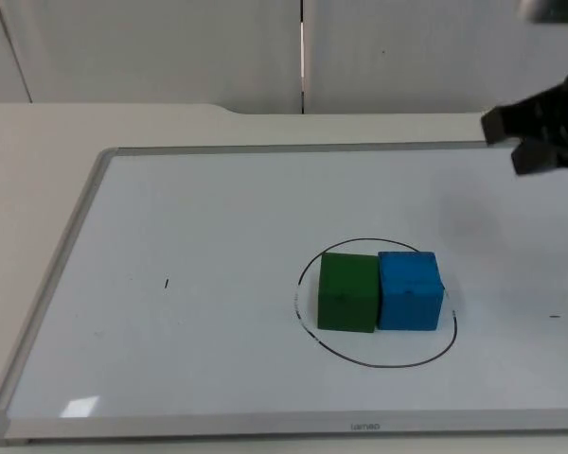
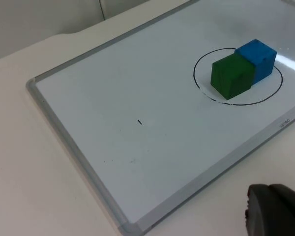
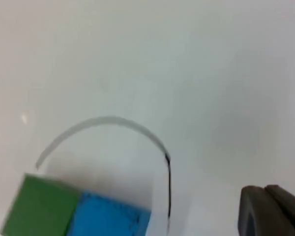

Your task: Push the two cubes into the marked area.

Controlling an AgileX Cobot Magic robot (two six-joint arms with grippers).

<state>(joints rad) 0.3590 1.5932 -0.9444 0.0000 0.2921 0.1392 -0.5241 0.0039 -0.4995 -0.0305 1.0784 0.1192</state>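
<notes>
A green cube [image 1: 347, 292] and a blue cube [image 1: 410, 289] stand side by side and touching, both inside the black drawn circle [image 1: 379, 363] on the whiteboard. My right gripper [image 1: 523, 142] hovers over the board's far right edge, well away from the cubes, its fingertips [image 3: 270, 209] together with nothing between them. The right wrist view has the green cube [image 3: 39, 206], the blue cube [image 3: 108, 216] and the circle line [image 3: 168, 187]. My left gripper [image 2: 275, 211] waits off the board's near side, with the green cube [image 2: 231, 76] and the blue cube [image 2: 258, 59] far ahead of it.
The whiteboard has a grey metal frame [image 1: 57, 274] raised slightly above the white table. A small black mark [image 1: 167, 283] sits on the board's left half. The grey partition wall [image 1: 170, 47] closes the table at the back.
</notes>
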